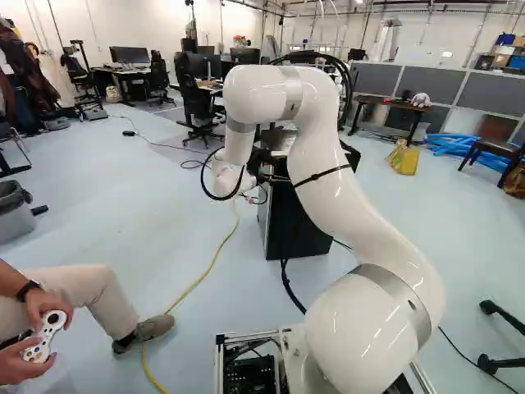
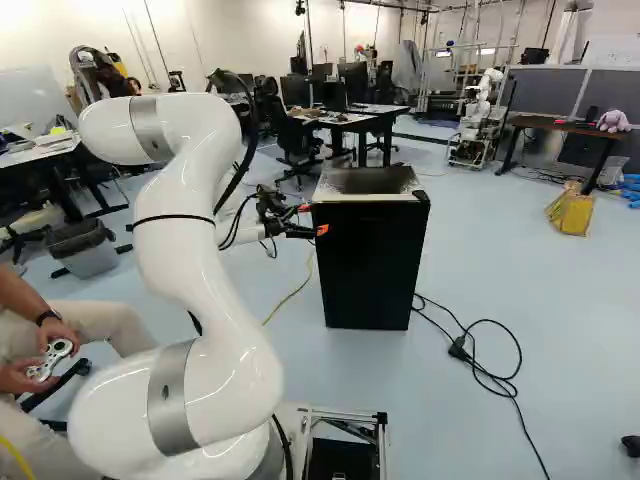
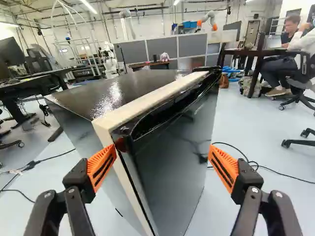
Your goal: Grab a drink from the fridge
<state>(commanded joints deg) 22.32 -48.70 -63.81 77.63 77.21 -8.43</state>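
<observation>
The gripper (image 2: 312,220) is at the left upper part of the black fridge (image 2: 368,262) in the right base view. In the wrist view the gripper (image 3: 161,164) stands wide open, its orange pads apart with nothing gripped. The fridge (image 3: 172,157) fills the space ahead of and between the fingers, its near corner close to one pad; whether they touch I cannot tell. Its door appears closed, with a recessed grip along the top edge. The left base view has the fridge (image 1: 297,222) partly behind my arm. No drink shows.
A seated person's legs and hands with a controller are close at the left of both base views. A yellow cable (image 1: 201,279) crosses the floor, and a black cable (image 2: 490,375) lies coiled beside the fridge. Another robot (image 2: 478,120) stands far back.
</observation>
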